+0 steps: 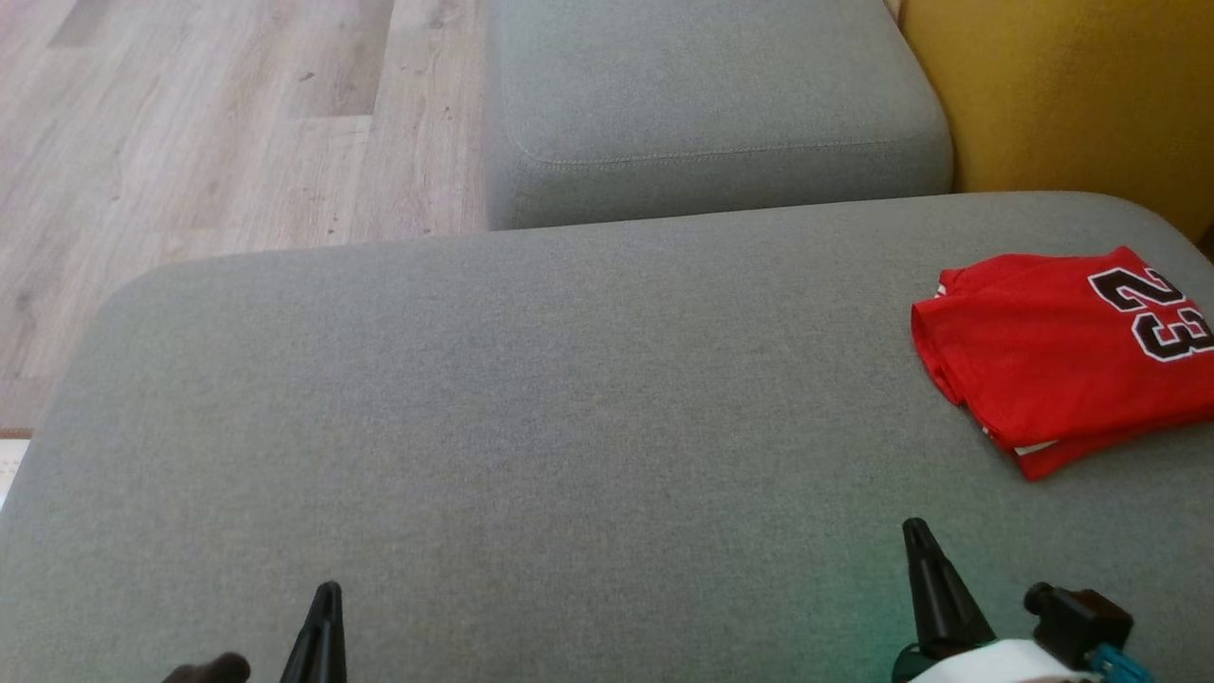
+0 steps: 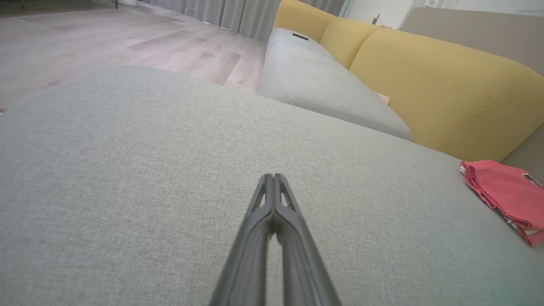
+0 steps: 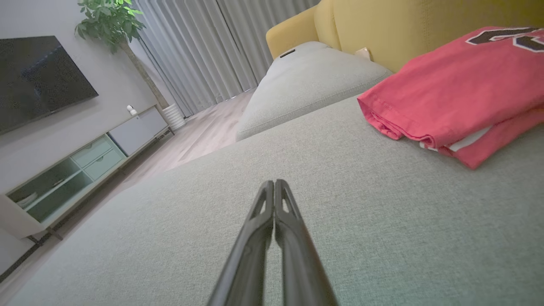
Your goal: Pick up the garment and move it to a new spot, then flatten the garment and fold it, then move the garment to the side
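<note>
While your red jersey (image 1: 1053,351) sat folded near the cushion's (image 1: 531,427) right edge | grey room lay leftward | left gripper (image 2: 273,176), right gripper (image 3: 274,182) stood closed, empty.

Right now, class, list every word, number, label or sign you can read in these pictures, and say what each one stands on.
"23": black digits edged in white, on the folded red shirt, lying sideways in the head view.
In the right wrist view the same digits are cut off by the top edge, unreadable.
The small dark object on the far grey cushion: too small to show any writing.
Nothing else readable.
</note>
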